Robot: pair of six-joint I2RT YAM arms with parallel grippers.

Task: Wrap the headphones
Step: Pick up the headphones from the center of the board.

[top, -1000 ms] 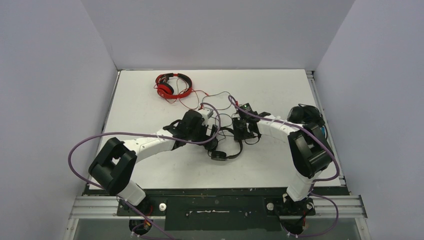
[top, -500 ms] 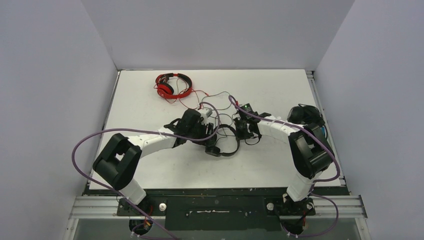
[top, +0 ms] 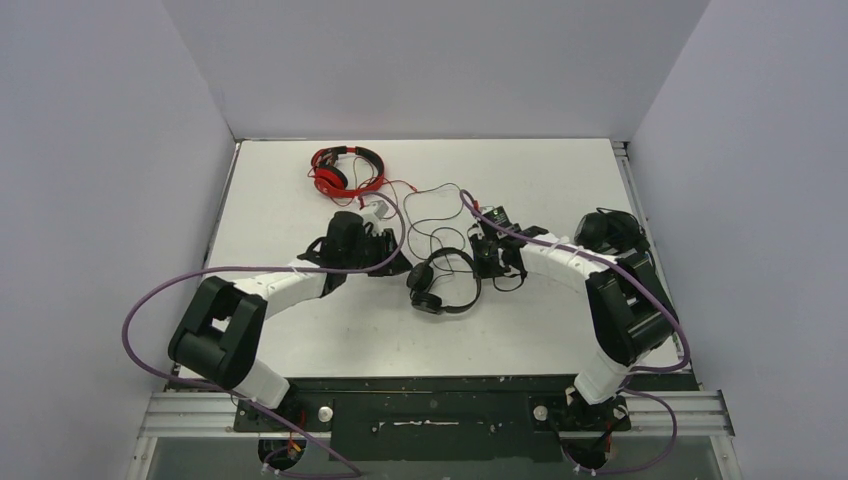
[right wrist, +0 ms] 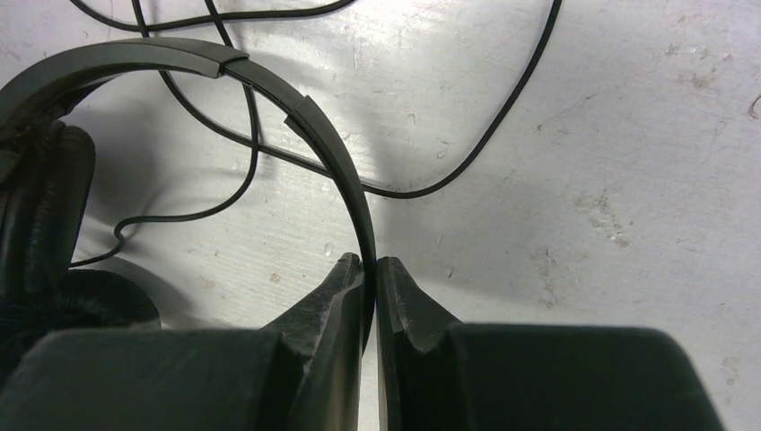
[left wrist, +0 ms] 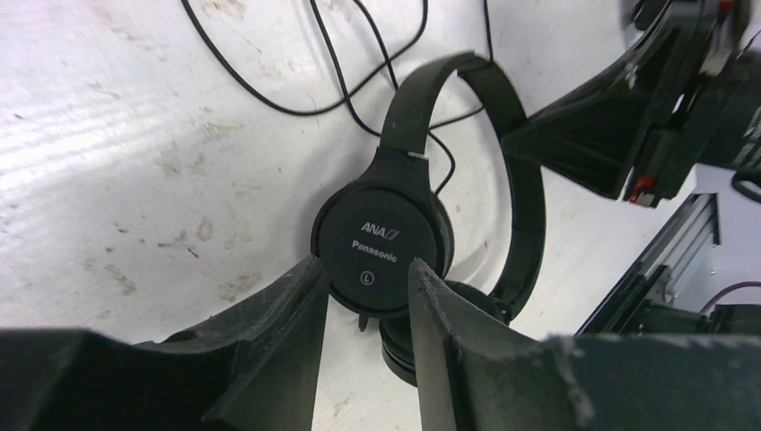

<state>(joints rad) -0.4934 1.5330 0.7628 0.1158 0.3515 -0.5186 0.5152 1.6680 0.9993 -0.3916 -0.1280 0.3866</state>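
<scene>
Headphones, three pairs, share the white worktop (top: 540,170). The black headphones (top: 445,283) lie near its middle in the overhead view, ear cups toward 8 o'clock and the headband arching toward 2 o'clock. The right fingers (top: 487,262) meet that band at its 2 o'clock side. The right wrist view shows these fingers (right wrist: 413,314) pressed together on the thin band (right wrist: 296,108), which passes between their tips. The left fingers (top: 393,262) sit at 9 o'clock of the black headphones, just beside them. In the left wrist view they (left wrist: 287,332) stand apart with nothing between them. The upper ear cup (left wrist: 381,247), printed ANA, Panasonic and L, lies just beyond the tips, and whether they touch it cannot be told. A thin black cable (top: 440,215) runs from this pair in loose loops toward 12 o'clock, spread flat on the scuffed surface. The red headphones (top: 345,170) rest well apart at 11 o'clock, near the far edge. Their red cord (top: 395,190) trails toward 4 o'clock and reaches the black loops. A third pair (top: 605,228), dark in colour, lies at 3 o'clock near the worktop's right edge, partly hidden behind the right arm (top: 570,262). The left arm (top: 290,285) reaches in from 7 o'clock. A purple hose (top: 150,300) loops wide from it past the worktop's left edge.
</scene>
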